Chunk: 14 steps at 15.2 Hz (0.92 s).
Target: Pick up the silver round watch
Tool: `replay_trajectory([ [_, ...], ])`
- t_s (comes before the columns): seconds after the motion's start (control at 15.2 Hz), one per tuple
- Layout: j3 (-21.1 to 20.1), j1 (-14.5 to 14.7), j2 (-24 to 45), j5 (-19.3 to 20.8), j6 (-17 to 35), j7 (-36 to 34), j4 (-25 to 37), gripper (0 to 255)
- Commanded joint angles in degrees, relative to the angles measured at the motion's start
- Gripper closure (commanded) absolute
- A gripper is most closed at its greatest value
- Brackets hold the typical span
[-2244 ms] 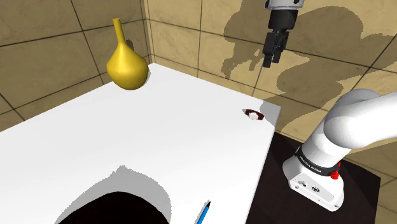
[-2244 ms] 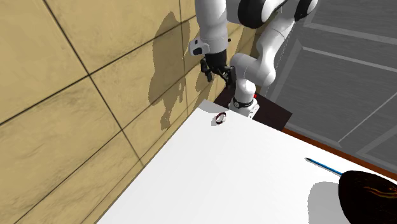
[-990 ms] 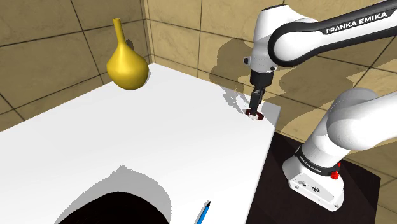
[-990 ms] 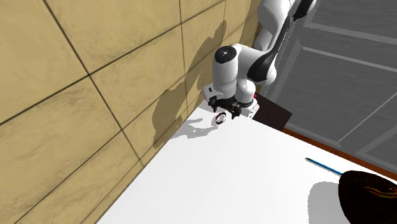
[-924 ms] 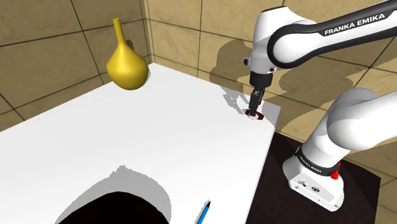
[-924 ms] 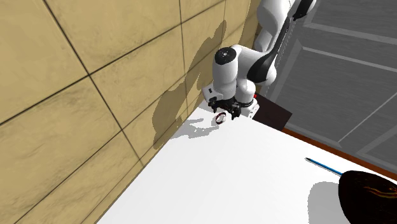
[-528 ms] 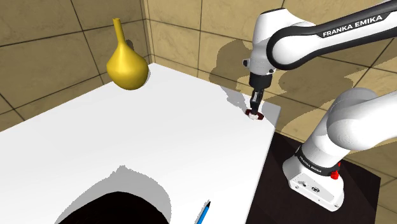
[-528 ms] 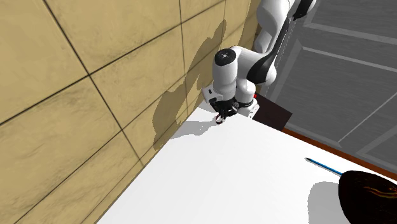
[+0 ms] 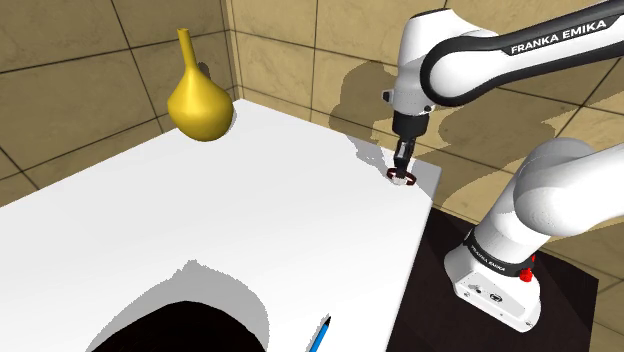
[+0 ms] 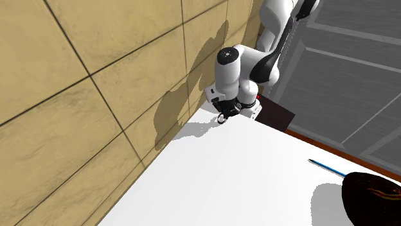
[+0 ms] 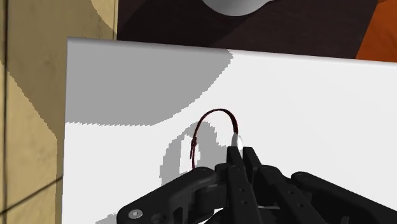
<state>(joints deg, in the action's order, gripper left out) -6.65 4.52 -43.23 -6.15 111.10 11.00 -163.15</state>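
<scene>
Starting at the shoulder view's left, the yellow vase (image 9: pixel 201 103) stands by the wall and the blue pen (image 9: pixel 318 336) lies near the worktop's (image 9: pixel 260 210) front edge. Both are well apart from your work, so you need no detour. Further right, at the corner beside the wall, the hand (image 9: pixel 401 168) points straight down, clenched on the silver round watch (image 9: pixel 404 180), with the stand (image 9: pixel 585 310) just beyond. In the wrist view the fingertips (image 11: pixel 234 154) pinch the round case while the dark red strap (image 11: pixel 216 111) loops out ahead over its own shadow. Whether the watch touches the surface I cannot tell. Hold your squeeze steady and rise straight up, slowly. The case looks small and smooth, so any sideways swing could twist it loose or snag the strap on the corner.
</scene>
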Motion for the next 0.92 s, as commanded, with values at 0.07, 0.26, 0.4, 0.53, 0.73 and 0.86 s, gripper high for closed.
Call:
replay_trajectory([
  [0.07, 0.21, -0.08, -0.97, 0.21, -2.62, -0.03, 1.62, 255],
  [0.26, 0.41, -0.14, -1.91, 0.42, -5.4, -0.09, 3.47, 255],
  [0.4, 0.55, -0.19, -2.42, 0.55, -7.19, -0.13, 4.75, 255],
  [0.53, 0.67, -0.23, -2.85, 0.68, -8.94, -0.17, 6.07, 255],
  [0.73, 0.86, -0.3, -3.34, 0.86, -11.48, -0.23, 8.12, 255],
  [0.86, 0.93, -0.32, -3.5, 0.93, -12.44, -0.25, 8.92, 255],
])
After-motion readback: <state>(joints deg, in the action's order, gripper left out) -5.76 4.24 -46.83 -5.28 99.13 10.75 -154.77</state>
